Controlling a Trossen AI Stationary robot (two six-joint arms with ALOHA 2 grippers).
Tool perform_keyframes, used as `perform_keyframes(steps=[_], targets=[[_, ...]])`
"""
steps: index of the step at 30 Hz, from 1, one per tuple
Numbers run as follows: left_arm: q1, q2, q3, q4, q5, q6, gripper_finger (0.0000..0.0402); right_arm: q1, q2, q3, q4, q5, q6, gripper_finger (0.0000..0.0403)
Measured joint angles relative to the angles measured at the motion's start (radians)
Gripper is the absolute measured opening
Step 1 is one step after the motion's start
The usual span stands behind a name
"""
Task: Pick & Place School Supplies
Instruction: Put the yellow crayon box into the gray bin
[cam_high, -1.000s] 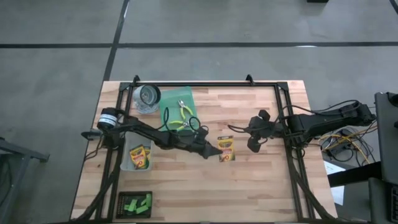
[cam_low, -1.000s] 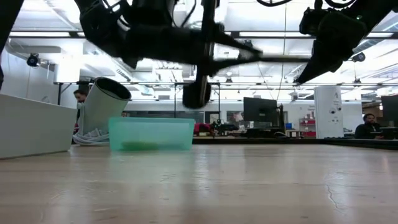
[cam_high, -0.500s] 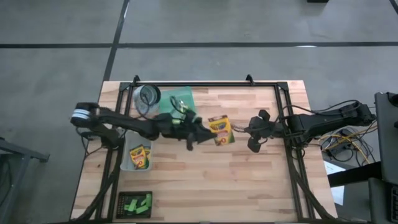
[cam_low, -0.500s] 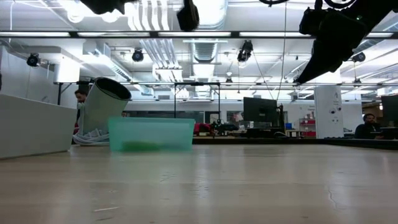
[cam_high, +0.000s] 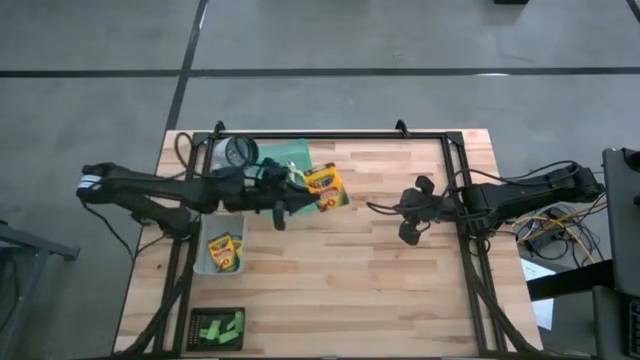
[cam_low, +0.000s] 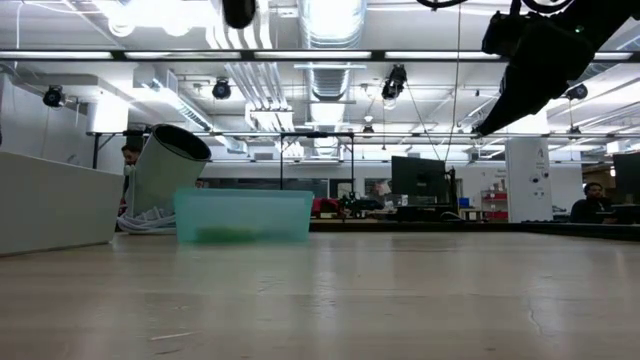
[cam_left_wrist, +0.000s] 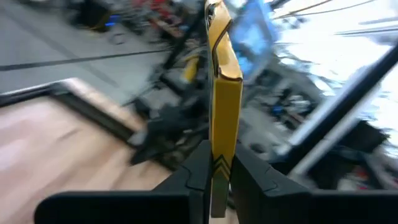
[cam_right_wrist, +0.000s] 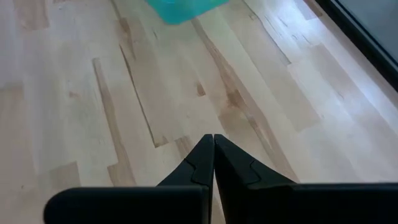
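Above the teal tray (cam_high: 292, 153) at the far left of the table (cam_high: 400, 280), I have the left gripper (cam_high: 302, 193) raised in the air, its fingers (cam_left_wrist: 199, 163) clamped on the lower edge of a yellow crayon box (cam_high: 326, 189). From my overhead camera the box shows face up just beside the tray's right edge; from the left wrist camera I see it edge-on, standing upright between the two dark fingers. My table-level camera catches only a dark bit of that arm at the very top of its picture, so the box is well off the wood.

Inside the tray I can make out pliers with yellow-green handles (cam_high: 291, 172), partly hidden under the left arm. A grey-white round container (cam_high: 238, 153) lies just left of the tray. Nearer the front left, a clear plastic bin (cam_high: 203, 262) holds another crayon box (cam_high: 224, 253), and by the front edge a small dark tray (cam_high: 197, 327) carries the bright green blocks (cam_high: 222, 327).

My right gripper (cam_high: 405, 207) hangs over bare wood right of centre, well apart from the supplies, fingers (cam_right_wrist: 202, 163) pressed together on nothing. Its wrist camera shows mostly planks and a corner of the teal tray.
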Motion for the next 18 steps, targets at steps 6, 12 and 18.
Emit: perform_keyframes(steps=[6, 12, 18], targets=[[0.000, -0.127, 0.000, -0.313, -0.162, -0.119, 0.0041, 0.000, 0.000, 0.000, -0.021, 0.023, -0.006, 0.0008], [0.001, -0.229, 0.000, -0.633, -0.274, -0.428, 0.0041, -0.001, 0.000, -0.004, -0.028, 0.025, -0.007, 0.0008], [-0.008, -0.279, 0.038, -0.970, -0.258, -0.752, 0.0041, -0.001, 0.000, -0.007, -0.047, 0.059, -0.007, 0.0008]])
